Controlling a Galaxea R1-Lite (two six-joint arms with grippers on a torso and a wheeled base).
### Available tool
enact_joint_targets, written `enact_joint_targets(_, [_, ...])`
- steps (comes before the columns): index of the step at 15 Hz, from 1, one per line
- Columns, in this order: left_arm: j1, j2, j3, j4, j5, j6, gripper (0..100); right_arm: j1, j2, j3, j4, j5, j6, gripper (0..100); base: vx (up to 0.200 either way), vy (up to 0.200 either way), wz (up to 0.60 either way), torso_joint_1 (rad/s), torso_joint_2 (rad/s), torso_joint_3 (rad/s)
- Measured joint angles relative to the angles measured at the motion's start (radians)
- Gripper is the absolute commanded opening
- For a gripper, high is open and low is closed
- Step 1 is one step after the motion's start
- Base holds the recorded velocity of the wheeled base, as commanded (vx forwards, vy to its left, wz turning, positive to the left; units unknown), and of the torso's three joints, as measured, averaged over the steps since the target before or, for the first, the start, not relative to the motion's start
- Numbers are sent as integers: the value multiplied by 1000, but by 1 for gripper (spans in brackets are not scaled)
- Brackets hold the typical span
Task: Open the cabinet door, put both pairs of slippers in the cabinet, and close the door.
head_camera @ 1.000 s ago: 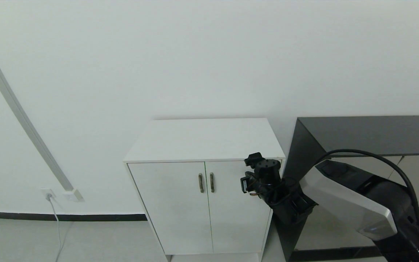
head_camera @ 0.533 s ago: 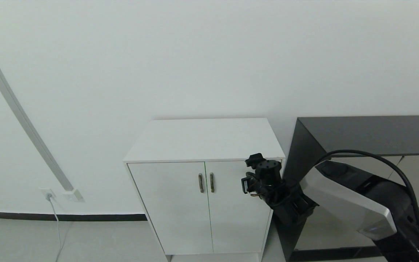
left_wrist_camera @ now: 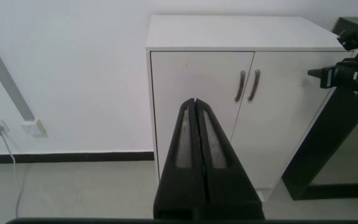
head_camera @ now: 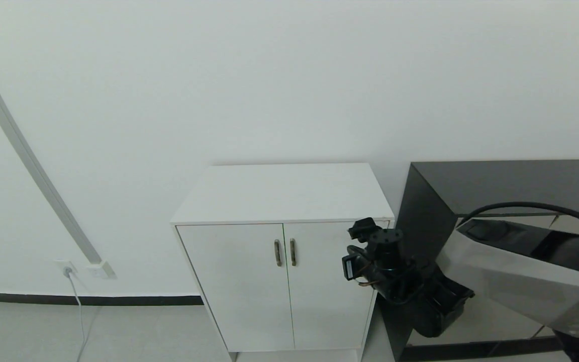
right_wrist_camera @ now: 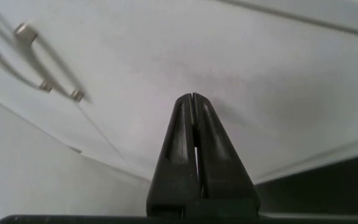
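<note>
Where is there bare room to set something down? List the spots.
The white cabinet top is bare, wall to front edge. The dark sideboard top beside it looks bare too. Open floor lies between the cabinet's left side and the wall socket. Crowded: the right end effector, shut, hangs before the cabinet's right door.

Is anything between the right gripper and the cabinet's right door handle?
Nothing visible does. The right gripper, shut, hangs before the right door near its outer edge; bare door panel lies between it and the right door handle at the centre seam.
</note>
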Motion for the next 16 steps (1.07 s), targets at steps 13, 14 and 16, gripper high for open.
enact_joint_targets(13, [0, 0, 0, 0, 0, 5, 0, -127, -608, 880, -255, -195, -4, 0, 0, 0, 0, 0, 0, 0])
enact_joint_targets(14, [0, 0, 0, 0, 0, 5, 0, -142, -661, 931, -256, -200, -7, 0, 0, 0, 0, 0, 0, 0])
enact_joint_targets(16, [0, 0, 1, 0, 0, 5, 0, -173, -753, 997, -235, -208, -9, 0, 0, 0, 0, 0, 0, 0])
